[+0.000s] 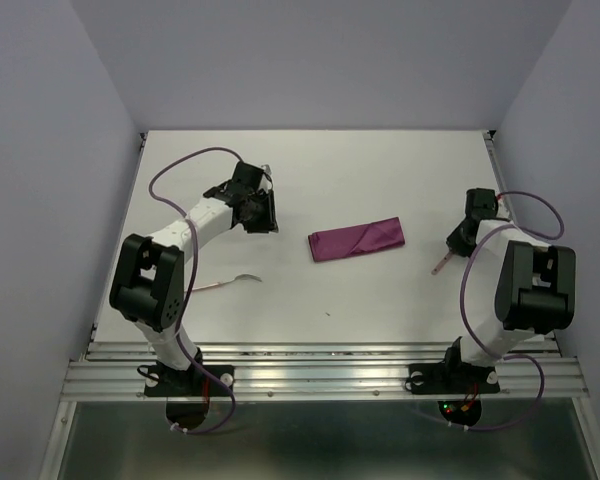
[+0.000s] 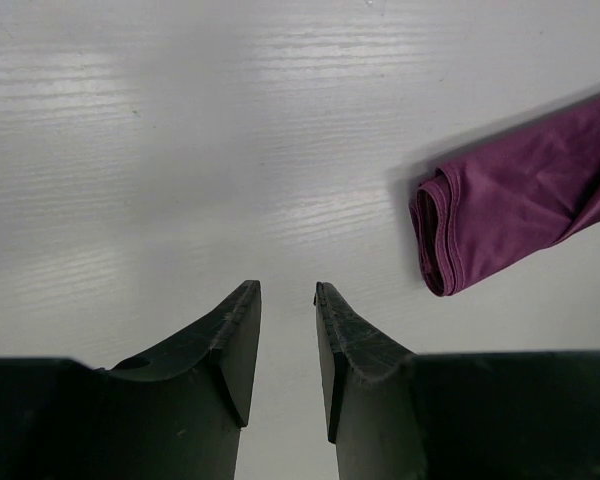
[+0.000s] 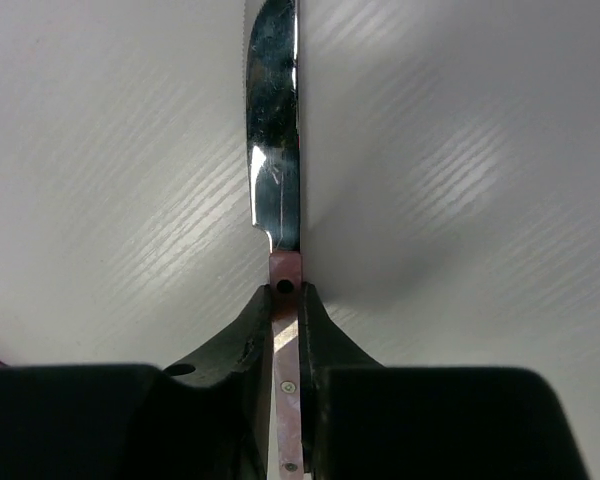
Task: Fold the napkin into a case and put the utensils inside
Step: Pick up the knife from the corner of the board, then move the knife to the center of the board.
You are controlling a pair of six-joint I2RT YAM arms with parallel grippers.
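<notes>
Pinkish-handled knife [image 3: 275, 150] clamped in right tool [image 3: 284, 292], blade jutting beyond it

A robotics lab test cell: plain pale walls [image 1: 320, 60] box in a white table [image 1: 380, 305] edged by aluminium rails [image 1: 320, 378]

The napkin [image 2: 525, 190] is soft, matt burgundy cloth. The knife [image 3: 276, 140] has a glossy, mirror-bright metal blade and a smooth pinkish handle. The bench [image 2: 180, 150] is white, faintly grained, with a slight sheen.
</notes>
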